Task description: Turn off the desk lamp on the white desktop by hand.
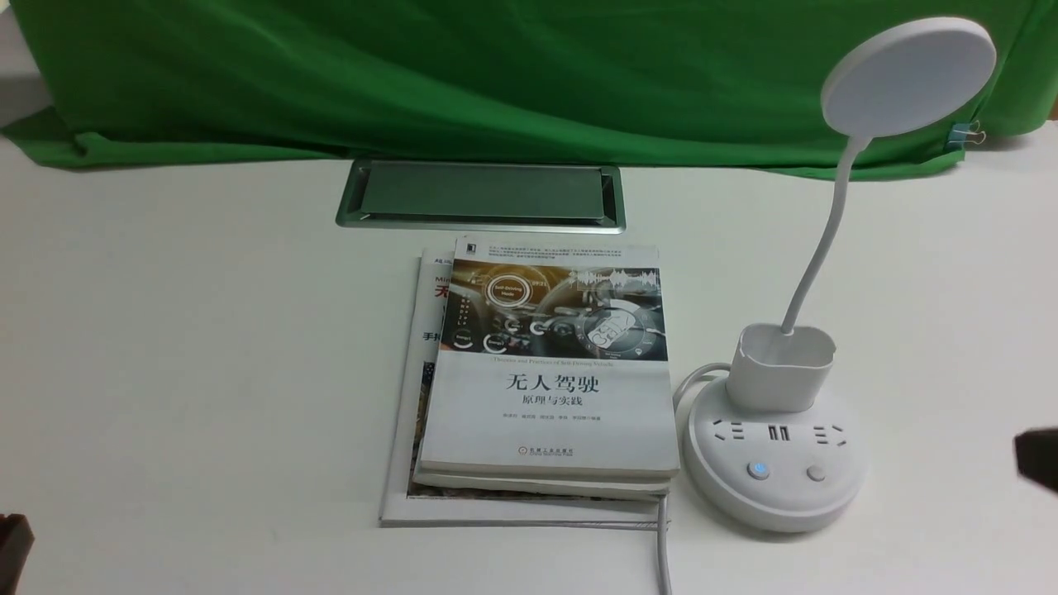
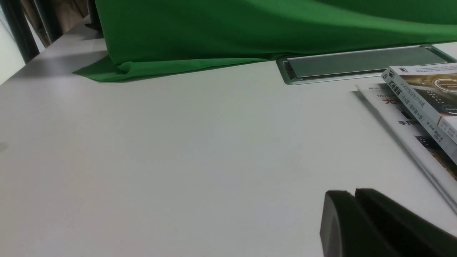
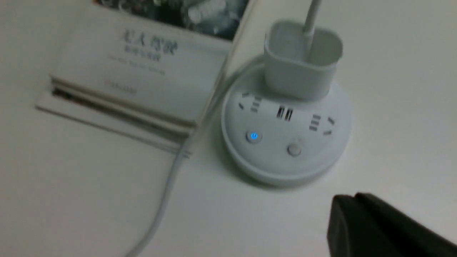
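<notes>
The white desk lamp (image 1: 777, 446) stands at the right of the white desktop (image 1: 182, 347). Its disc head (image 1: 909, 76) is up on a thin neck above a cup-like holder. Its round base bears sockets, a left button (image 1: 758, 470) lit blue and a plain right button (image 1: 817, 473). The base also shows in the right wrist view (image 3: 285, 142). My right gripper (image 3: 353, 200) is shut and empty, hovering short of the base; it shows at the right edge in the front view (image 1: 1037, 459). My left gripper (image 2: 351, 194) is shut and empty over bare desktop at the front left (image 1: 12, 537).
A stack of books (image 1: 545, 380) lies left of the lamp base, touching its white cable (image 1: 661, 545). A silver-grey cable hatch (image 1: 479, 194) sits behind the books. A green cloth (image 1: 496, 74) covers the back. A clip (image 1: 963, 134) hangs at the cloth's right end.
</notes>
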`<control>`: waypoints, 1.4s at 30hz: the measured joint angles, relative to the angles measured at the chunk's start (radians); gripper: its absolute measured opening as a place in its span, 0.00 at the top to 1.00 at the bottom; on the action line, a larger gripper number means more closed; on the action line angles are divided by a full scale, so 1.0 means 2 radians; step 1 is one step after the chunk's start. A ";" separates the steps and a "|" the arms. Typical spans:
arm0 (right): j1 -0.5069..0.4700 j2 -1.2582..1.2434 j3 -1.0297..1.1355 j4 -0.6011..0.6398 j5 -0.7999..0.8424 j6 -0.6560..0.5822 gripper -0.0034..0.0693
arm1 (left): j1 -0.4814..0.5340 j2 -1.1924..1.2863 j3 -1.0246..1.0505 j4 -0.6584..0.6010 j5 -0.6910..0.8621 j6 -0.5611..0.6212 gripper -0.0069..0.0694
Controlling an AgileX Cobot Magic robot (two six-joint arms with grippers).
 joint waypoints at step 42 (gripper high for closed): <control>-0.168 -0.345 0.347 -0.006 -0.259 -0.091 0.89 | 0.000 0.000 0.000 0.000 0.000 0.000 0.88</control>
